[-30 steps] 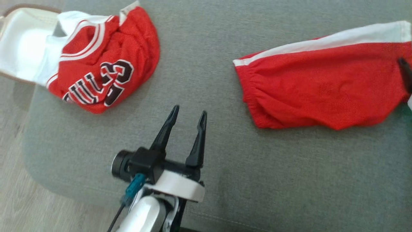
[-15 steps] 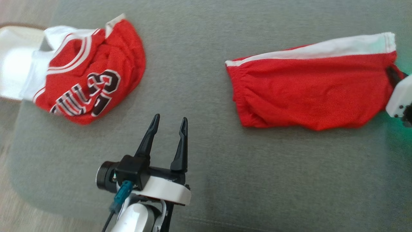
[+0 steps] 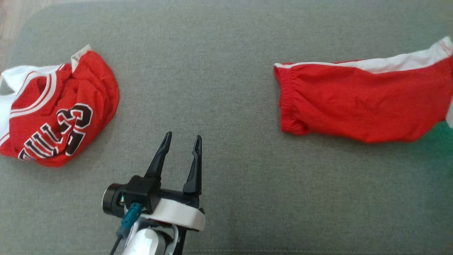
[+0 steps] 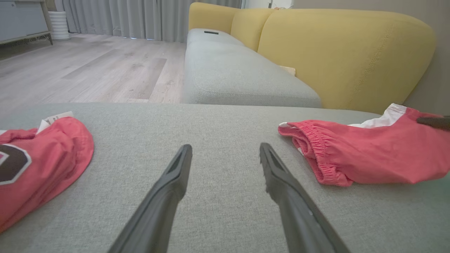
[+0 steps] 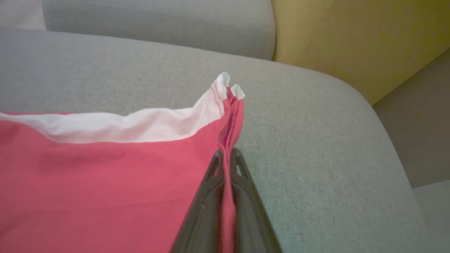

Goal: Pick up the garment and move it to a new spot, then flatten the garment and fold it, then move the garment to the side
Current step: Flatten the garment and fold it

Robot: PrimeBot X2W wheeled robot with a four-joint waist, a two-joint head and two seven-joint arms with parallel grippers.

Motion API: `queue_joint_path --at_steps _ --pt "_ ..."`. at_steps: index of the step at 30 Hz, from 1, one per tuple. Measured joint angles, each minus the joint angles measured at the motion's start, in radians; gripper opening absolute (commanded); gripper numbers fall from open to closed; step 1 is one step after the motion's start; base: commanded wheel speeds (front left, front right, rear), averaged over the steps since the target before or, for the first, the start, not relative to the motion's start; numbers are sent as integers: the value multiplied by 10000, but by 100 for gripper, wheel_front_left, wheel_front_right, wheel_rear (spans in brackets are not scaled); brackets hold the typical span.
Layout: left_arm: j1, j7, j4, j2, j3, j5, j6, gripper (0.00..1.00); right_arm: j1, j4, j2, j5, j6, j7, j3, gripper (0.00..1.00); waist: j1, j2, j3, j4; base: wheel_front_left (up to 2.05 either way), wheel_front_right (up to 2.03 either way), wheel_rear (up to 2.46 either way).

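The red shorts (image 3: 361, 102) with a white side stripe lie flat and doubled over on the right of the grey cushion (image 3: 226, 71). My right gripper (image 5: 228, 153) is shut on the shorts' (image 5: 105, 182) hem edge, where the cloth is pinched upright between its fingers. In the left wrist view a dark finger of that gripper (image 4: 434, 122) rests at the far end of the shorts (image 4: 369, 154). My left gripper (image 3: 183, 136) is open over bare cushion at the lower middle, holding nothing, its jaws (image 4: 225, 147) well left of the elastic waistband.
A crumpled red jersey (image 3: 53, 113) with dark lettering lies at the cushion's left edge. Beyond the cushion are a grey sofa seat (image 4: 232, 73), a yellow backrest (image 4: 344, 52) and wood floor (image 4: 88, 66). The cushion's rounded right corner (image 5: 369, 116) is close to the shorts.
The head camera has shifted. The shorts have been dragged right, widening the gap to the jersey. My left gripper stays open but has moved and turned slightly.
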Motion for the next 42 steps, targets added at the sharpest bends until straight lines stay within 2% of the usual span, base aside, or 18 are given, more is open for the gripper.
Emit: queue_joint_path --at_steps 6,13,24,30,31,32,38,42 --pt "72 0 121 0 25 2 -8 100 -402 -75 848 -291 0 -514 79 0 0 0 -434 -142 0 0 0" --pt "442 0 332 4 46 4 -84 100 -401 -1005 1883 -270 0 -782 104 0 0 0 -964 -7 0 0 0" --pt "730 0 579 12 -128 -15 -178 100 273 -1308 3831 -274 0 -830 86 0 0 0 -1393 763 0 0 0" --pt "768 0 656 15 -178 -46 -186 100 941 -918 4537 -274 0 -663 40 0 0 0 -1456 1264 0 0 0" --pt "770 0 660 15 -180 -50 -184 100 1005 -869 4606 -272 0 -671 13 54 0 0 -1456 1323 0 0 0" --pt "777 0 660 15 -182 -92 -184 100 1063 -846 4658 -272 0 -734 -50 100 0 0 -1456 1362 0 0 0" --pt "923 0 644 17 -142 -144 -128 100 1128 -1645 4587 -23 0 -1862 -627 100 0 0 -1497 1179 0 0 0" --pt "928 0 552 17 -8 -148 -69 100 1216 -2295 3776 -234 0 -2151 -965 100 0 0 -1584 863 0 0 0"
